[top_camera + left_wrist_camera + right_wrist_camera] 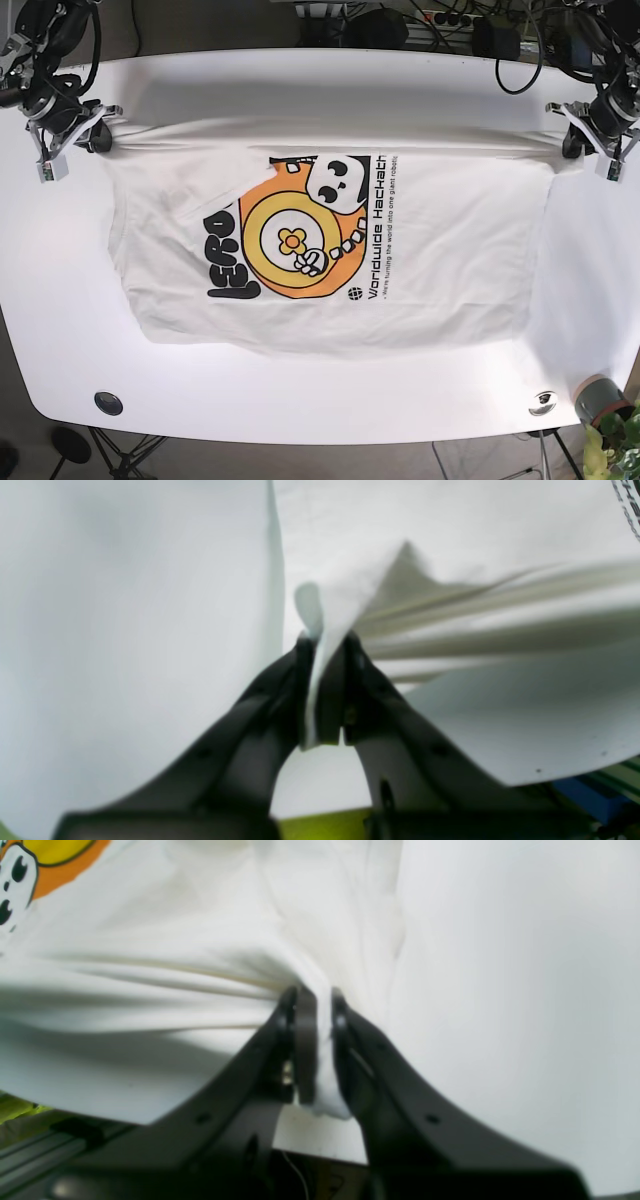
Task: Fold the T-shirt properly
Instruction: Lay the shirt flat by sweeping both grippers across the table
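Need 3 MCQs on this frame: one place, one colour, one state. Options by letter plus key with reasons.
1. Where does each gripper hold the T-shirt in the base view?
A. far corners, left and right
B. both on the near hem
C. at the middle of the print

2. Main colour of the round print?
A. blue
B. orange
C. green

3. State of the left gripper?
A. open above the cloth
B. shut on white cloth
C. out of view

Key: 1 A, the left gripper and right gripper pinch the far edge at opposite ends. 2 B, orange and yellow rings. 3 B, left wrist view shows fabric pinched between the fingers.
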